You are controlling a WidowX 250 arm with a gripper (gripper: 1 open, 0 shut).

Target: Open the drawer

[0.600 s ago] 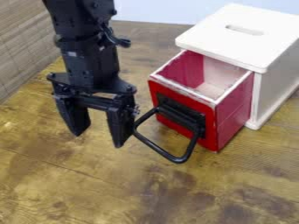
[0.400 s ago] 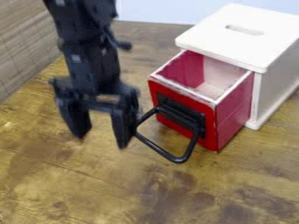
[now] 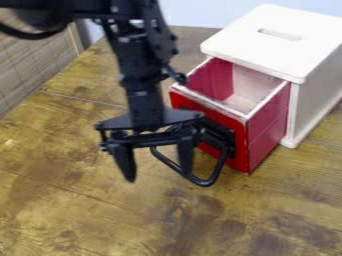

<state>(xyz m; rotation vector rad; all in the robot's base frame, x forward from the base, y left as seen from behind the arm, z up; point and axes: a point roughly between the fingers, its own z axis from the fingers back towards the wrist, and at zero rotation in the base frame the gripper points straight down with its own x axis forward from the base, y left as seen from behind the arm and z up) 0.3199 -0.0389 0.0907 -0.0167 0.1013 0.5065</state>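
The red drawer (image 3: 263, 127) stands pulled partway out of its white cabinet (image 3: 314, 95), with its pale pink inside showing. Its front carries a black plate (image 3: 214, 133) and a large black wire loop handle (image 3: 210, 180) that lies out over the wooden table. My gripper (image 3: 158, 172) points down just left of the drawer front, open and holding nothing. Its right finger (image 3: 187, 160) stands at the loop, over or inside it; I cannot tell whether they touch. The left finger (image 3: 126, 163) is outside the loop.
The white cabinet has a slot (image 3: 281, 35) in its top. A woven panel (image 3: 34, 60) runs along the left edge of the wooden table (image 3: 80, 215). My black arm (image 3: 138, 60) rises from the gripper toward the top left.
The gripper has moved right toward the loop handle and turned about its upright axis, and the arm now leans in from the upper left. The jaws stay open and the drawer has not moved.
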